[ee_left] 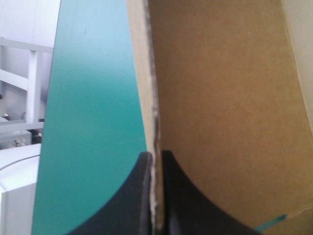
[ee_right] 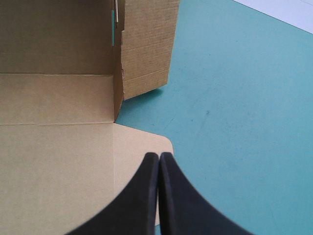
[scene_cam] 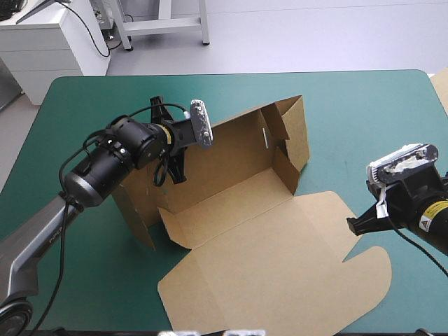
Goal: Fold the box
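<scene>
The brown box (scene_cam: 238, 210) lies in the middle of the teal-green table, its long back wall (scene_cam: 231, 150) raised and its lid (scene_cam: 280, 273) flat toward the near edge. A side flap (scene_cam: 295, 133) stands at the wall's right end. My left gripper (scene_cam: 173, 162) is shut on the back wall's top edge near its left end; in the left wrist view the board's edge (ee_left: 152, 112) runs between the left gripper's (ee_left: 155, 160) fingers. My right gripper (scene_cam: 354, 225) is shut and holds nothing, hovering just off the lid's right flap; the right wrist view has the right gripper (ee_right: 159, 157) over the lid's rounded corner (ee_right: 146, 139).
Bare teal-green cover (scene_cam: 364, 119) stretches along the far side and to the right of the box. More cover (scene_cam: 84, 266) shows at the near left under my left arm. A strip of pale board (scene_cam: 441, 87) shows at the table's right edge.
</scene>
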Controlling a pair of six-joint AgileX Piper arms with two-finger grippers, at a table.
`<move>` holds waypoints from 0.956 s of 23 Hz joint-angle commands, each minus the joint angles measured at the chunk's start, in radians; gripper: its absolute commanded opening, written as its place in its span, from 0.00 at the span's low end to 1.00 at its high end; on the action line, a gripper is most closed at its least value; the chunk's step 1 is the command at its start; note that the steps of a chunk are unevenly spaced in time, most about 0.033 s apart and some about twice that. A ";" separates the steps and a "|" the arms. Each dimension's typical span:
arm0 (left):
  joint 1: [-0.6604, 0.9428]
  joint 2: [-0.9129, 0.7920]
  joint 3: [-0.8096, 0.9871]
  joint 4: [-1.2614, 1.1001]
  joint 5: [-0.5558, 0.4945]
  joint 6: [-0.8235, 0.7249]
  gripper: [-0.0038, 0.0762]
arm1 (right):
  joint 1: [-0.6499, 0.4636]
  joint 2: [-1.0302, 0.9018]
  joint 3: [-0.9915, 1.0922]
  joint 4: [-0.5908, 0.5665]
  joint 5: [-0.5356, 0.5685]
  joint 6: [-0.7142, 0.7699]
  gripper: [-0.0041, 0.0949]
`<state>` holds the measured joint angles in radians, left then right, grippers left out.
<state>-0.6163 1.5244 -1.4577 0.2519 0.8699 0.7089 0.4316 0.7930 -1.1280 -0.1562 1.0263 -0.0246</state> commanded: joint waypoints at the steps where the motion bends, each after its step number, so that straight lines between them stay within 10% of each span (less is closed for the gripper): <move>1: -0.059 -0.062 0.057 0.049 -0.116 0.008 0.04 | -0.007 -0.006 -0.034 -0.012 -0.036 -0.001 0.02; 11: -0.105 -0.301 0.446 0.193 -0.570 -0.013 0.04 | -0.007 -0.006 -0.034 -0.014 -0.040 0.037 0.02; 22: -0.103 -0.345 0.625 0.307 -0.773 -0.013 0.04 | -0.007 0.006 -0.034 -0.018 -0.096 0.089 0.02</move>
<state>-0.7136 1.1959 -0.8305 0.5686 0.1401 0.7071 0.4316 0.7930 -1.1280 -0.1562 1.0087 0.0448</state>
